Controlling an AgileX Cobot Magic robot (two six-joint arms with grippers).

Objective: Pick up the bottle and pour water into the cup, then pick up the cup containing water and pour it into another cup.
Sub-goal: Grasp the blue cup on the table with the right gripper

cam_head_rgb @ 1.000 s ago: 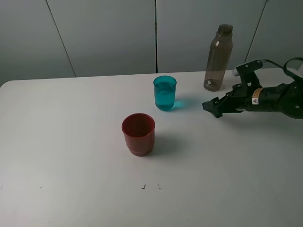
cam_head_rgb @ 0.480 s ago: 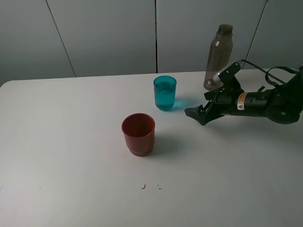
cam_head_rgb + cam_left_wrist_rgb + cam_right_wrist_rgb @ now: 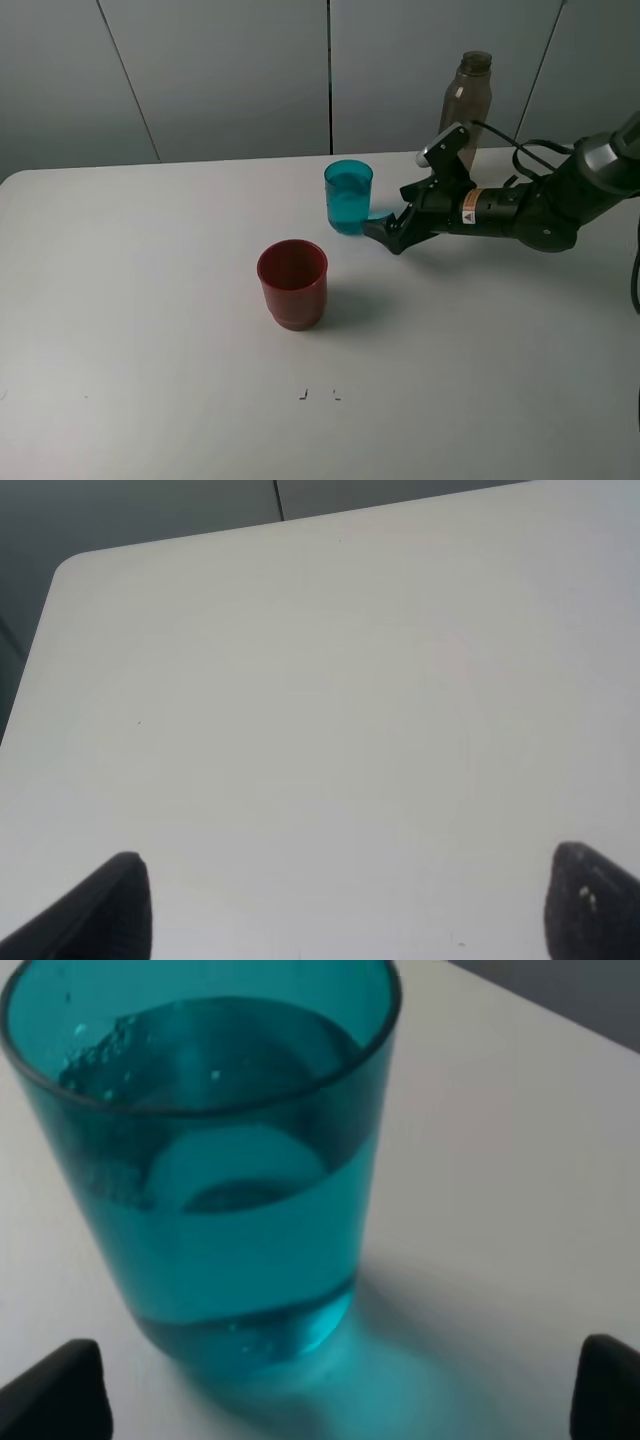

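Note:
The cup (image 3: 348,197), a translucent teal tumbler, stands upright and is over half full of water. My right gripper (image 3: 385,234) is open and sits low just to its right, with the tips close to the base and not touching. The right wrist view shows the cup (image 3: 215,1180) large and close, and the right gripper (image 3: 330,1405) has its fingertips (image 3: 50,1395) spread wide beside it. The red cup (image 3: 292,283) stands nearer the front and looks empty. The bottle (image 3: 466,95) stands at the back, its lower part hidden by the right arm. My left gripper (image 3: 345,920) is open over bare table.
The white table (image 3: 150,300) ends at a grey panelled wall behind the bottle. Two small dark marks (image 3: 318,394) lie near the front edge. The left wrist view shows the table's rounded far corner (image 3: 70,565).
The right arm has swung left, from beside the bottle to right next to the teal cup, with its jaws staying open. Cups and bottle have not moved.

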